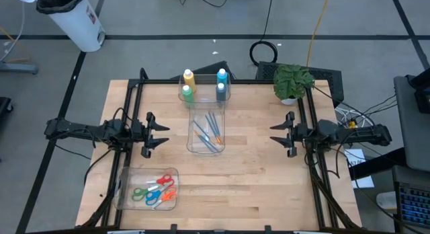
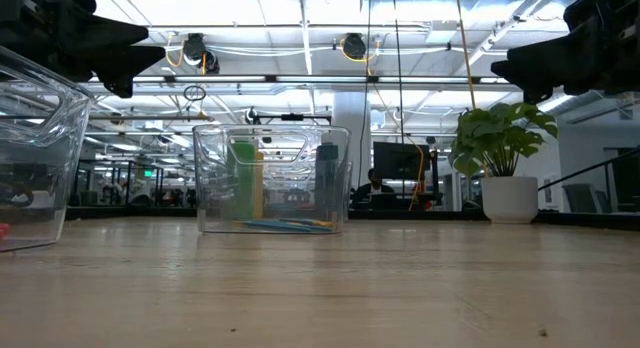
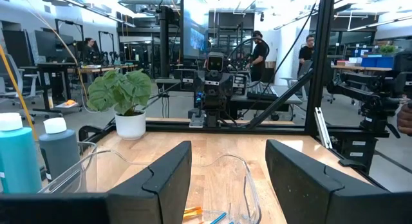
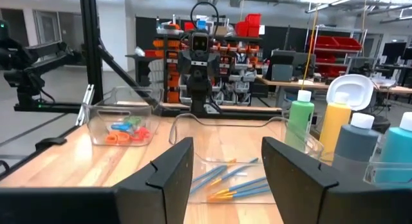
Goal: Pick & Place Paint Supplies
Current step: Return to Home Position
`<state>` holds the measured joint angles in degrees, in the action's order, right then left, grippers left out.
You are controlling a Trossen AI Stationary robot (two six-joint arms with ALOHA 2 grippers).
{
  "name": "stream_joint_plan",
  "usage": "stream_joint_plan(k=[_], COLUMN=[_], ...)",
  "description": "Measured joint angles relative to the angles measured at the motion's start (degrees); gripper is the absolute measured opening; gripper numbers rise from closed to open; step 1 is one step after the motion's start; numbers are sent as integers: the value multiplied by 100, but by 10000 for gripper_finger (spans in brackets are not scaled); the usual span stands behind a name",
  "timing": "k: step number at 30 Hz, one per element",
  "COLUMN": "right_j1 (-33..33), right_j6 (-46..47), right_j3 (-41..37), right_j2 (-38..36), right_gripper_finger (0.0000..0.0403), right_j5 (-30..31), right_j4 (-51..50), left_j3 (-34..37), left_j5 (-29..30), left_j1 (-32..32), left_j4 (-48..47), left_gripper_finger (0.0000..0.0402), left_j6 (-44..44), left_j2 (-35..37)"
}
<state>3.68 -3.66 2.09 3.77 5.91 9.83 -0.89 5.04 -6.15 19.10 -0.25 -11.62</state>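
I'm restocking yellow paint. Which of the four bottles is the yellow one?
The yellow bottle, top left of the four in the high view: the green bottle is below it, the light blue bottle and grey-blue bottle to the right.

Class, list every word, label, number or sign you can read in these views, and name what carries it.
No text is readable.
Dark marking on the white cylindrical floor bin: too small to read.
Large blue screen in the room behind: blurred.
Yellow white-capped paint bottle: no lettering visible.
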Motion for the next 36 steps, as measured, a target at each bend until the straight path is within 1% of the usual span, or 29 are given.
stream_joint_plan(k=[6, 13, 36], right_j1=[0, 0, 0], right_j6=[0, 0, -1], right_j3=[0, 0, 0], right_j2=[-2, 0, -2], right_gripper_finger=[174, 178, 176], right_j5=[0, 0, 2], right_j4=[-103, -318, -549], left_j3=[0, 0, 0], left_j5=[0, 0, 1], left_j1=[0, 0, 0], left_j4=[2, 1, 0], left_gripper_finger=[207, 207, 207], left_j6=[0, 0, 0], left_j2=[0, 0, 0])
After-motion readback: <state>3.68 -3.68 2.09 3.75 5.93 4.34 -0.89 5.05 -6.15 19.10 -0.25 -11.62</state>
